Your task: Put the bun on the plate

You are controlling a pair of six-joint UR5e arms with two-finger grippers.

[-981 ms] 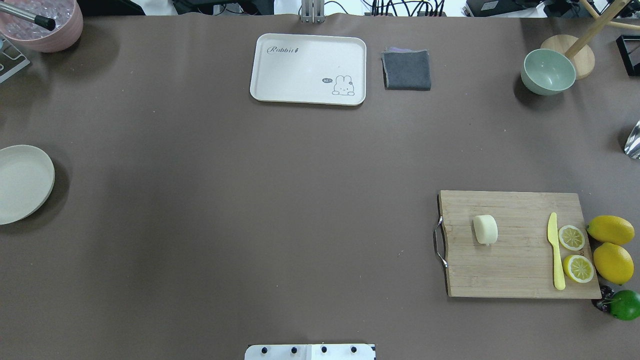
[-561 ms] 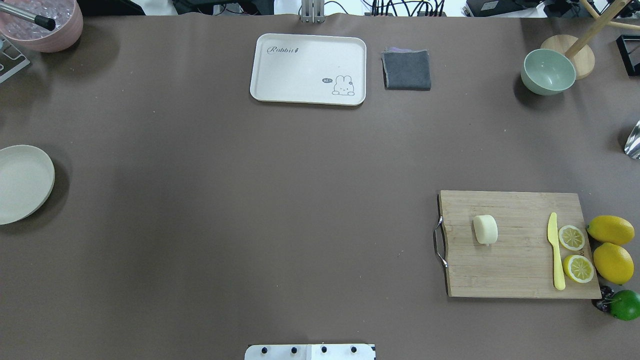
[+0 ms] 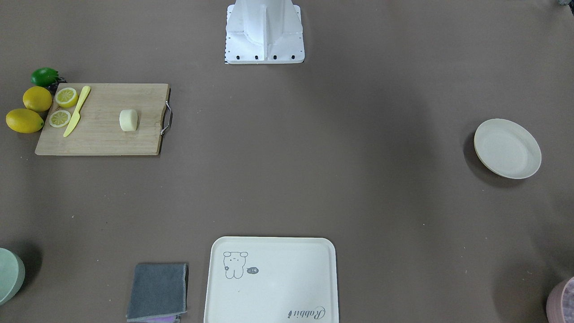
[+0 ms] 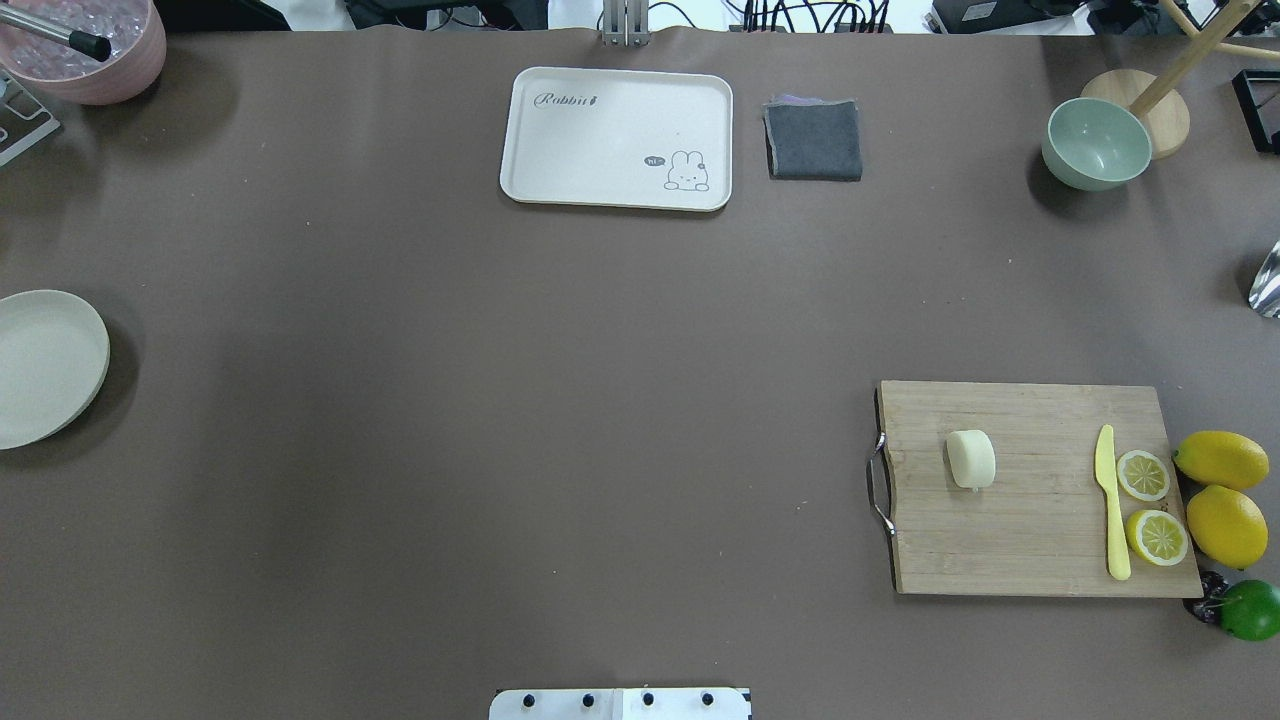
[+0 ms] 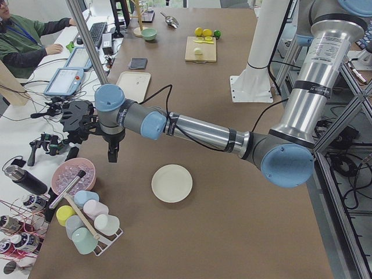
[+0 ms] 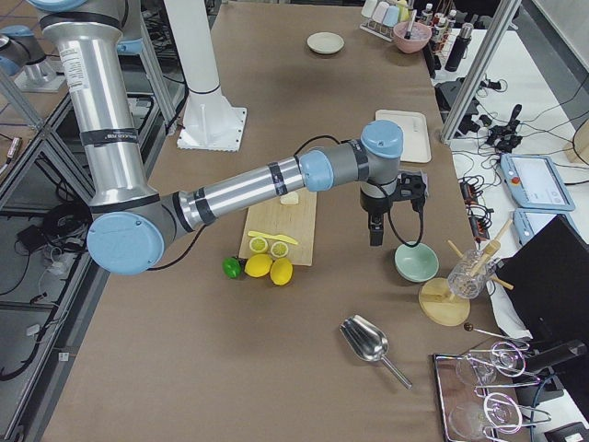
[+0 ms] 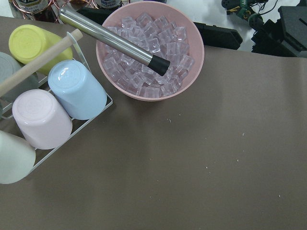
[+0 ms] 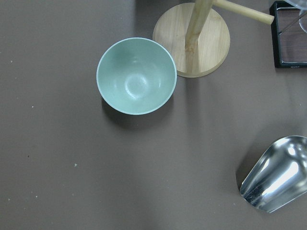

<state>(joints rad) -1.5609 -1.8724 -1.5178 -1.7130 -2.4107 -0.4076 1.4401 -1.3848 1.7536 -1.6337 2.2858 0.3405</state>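
The bun (image 4: 971, 459), a small pale cream lump, lies on the wooden cutting board (image 4: 1030, 540) at the table's right; it also shows as the bun (image 3: 128, 120). The round cream plate (image 4: 40, 365) sits bare at the table's far left edge, seen too as the plate (image 3: 506, 148) and the plate (image 5: 172, 183). My left gripper (image 5: 111, 156) hangs over the table near the pink ice bowl, beyond the plate. My right gripper (image 6: 375, 236) hangs near the green bowl, past the board. Neither gripper shows in the overhead, front or wrist views, so I cannot tell whether either is open or shut.
On the board lie a yellow knife (image 4: 1110, 500) and two lemon slices (image 4: 1143, 475); whole lemons (image 4: 1222, 460) and a lime (image 4: 1250, 610) lie beside it. A rabbit tray (image 4: 617, 138), grey cloth (image 4: 814, 139), green bowl (image 4: 1096, 143), pink ice bowl (image 7: 149, 50), cup rack (image 7: 48, 105) and metal scoop (image 8: 276, 175) ring the table.
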